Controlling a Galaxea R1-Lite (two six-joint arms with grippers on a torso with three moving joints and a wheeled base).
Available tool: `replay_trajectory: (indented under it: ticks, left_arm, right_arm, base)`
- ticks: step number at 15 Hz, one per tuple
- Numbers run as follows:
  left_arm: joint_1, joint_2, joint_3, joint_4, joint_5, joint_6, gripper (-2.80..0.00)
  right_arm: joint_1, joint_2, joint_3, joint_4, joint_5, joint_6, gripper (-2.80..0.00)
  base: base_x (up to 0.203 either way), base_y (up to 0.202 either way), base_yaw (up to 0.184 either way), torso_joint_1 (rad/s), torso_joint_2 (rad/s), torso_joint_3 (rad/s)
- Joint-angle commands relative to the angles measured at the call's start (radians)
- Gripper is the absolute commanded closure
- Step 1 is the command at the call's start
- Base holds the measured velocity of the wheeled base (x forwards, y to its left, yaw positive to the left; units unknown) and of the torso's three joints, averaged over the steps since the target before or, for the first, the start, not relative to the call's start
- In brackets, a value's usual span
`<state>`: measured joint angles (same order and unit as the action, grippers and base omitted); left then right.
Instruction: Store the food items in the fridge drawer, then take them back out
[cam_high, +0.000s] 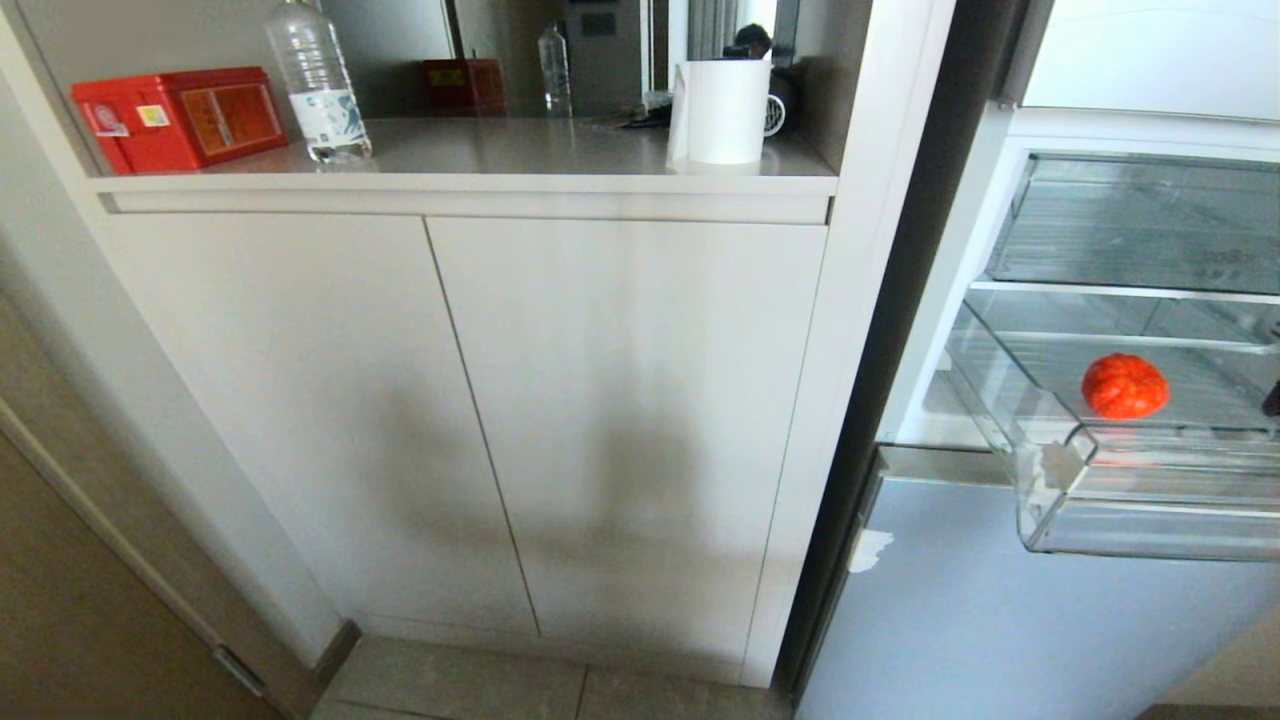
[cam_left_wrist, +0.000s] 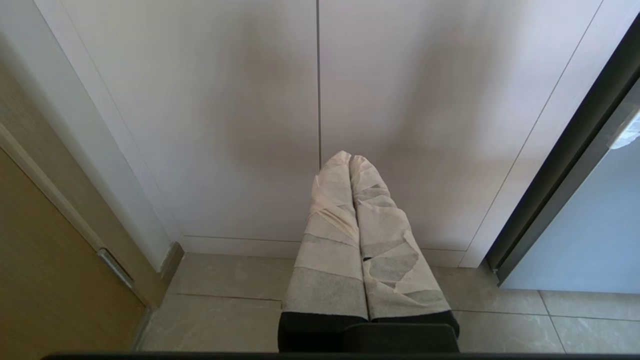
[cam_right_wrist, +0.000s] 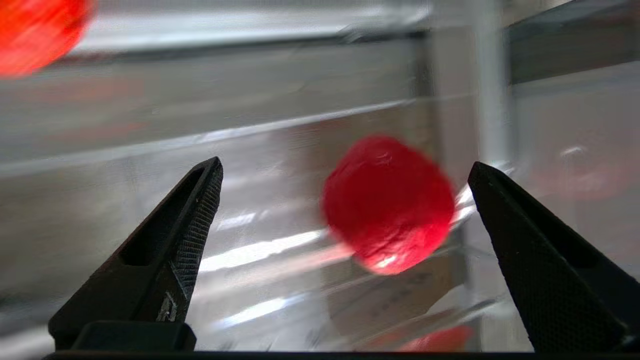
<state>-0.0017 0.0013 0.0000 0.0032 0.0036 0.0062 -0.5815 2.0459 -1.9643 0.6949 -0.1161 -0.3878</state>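
A lumpy orange-red food item (cam_high: 1125, 385) lies on the ribbed floor of the clear fridge drawer (cam_high: 1150, 500), which is pulled out of the open fridge at the right. In the right wrist view my right gripper (cam_right_wrist: 345, 165) is open wide inside the drawer (cam_right_wrist: 250, 200). A red food item (cam_right_wrist: 387, 205) lies just beyond the black fingertips, nearer one finger (cam_right_wrist: 525, 240), and nothing is held. A second red food item (cam_right_wrist: 35, 30) shows further off. My left gripper (cam_left_wrist: 345, 157) is shut and empty, with white-wrapped fingers pointing at the cabinet doors low down.
A pale cabinet (cam_high: 480, 420) with two doors fills the middle. On its counter stand a red box (cam_high: 180, 115), a water bottle (cam_high: 320, 85) and a white cylinder (cam_high: 725, 110). Another clear drawer (cam_high: 1140, 225) sits above the open one. The floor below is tiled (cam_left_wrist: 225, 310).
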Motion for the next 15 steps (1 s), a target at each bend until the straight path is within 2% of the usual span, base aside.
replay_trajectory:
  ticks: [1, 7, 13, 15]
  left_arm:
    - [0.000, 0.001, 0.000, 0.000, 0.001, 0.000, 0.00]
    - [0.000, 0.001, 0.000, 0.000, 0.001, 0.000, 0.00]
    - [0.000, 0.001, 0.000, 0.000, 0.000, 0.000, 0.00]
    - [0.000, 0.002, 0.000, 0.000, 0.000, 0.000, 0.00]
  right_arm:
    - [0.002, 0.032, 0.001, -0.034, -0.050, 0.005, -2.80]
    - [0.003, 0.063, 0.001, -0.057, -0.107, 0.025, -2.80]
    - [-0.003, 0.068, 0.004, -0.043, -0.111, 0.032, -2.80]
    - [-0.021, 0.040, 0.005, 0.008, -0.109, 0.033, -2.80]
  base:
    - [0.000, 0.000, 0.000, 0.000, 0.00, 0.000]
    - [0.000, 0.000, 0.000, 0.000, 0.00, 0.000]
    - [0.000, 0.000, 0.000, 0.000, 0.00, 0.000]
    - [0.000, 0.000, 0.000, 0.000, 0.00, 0.000]
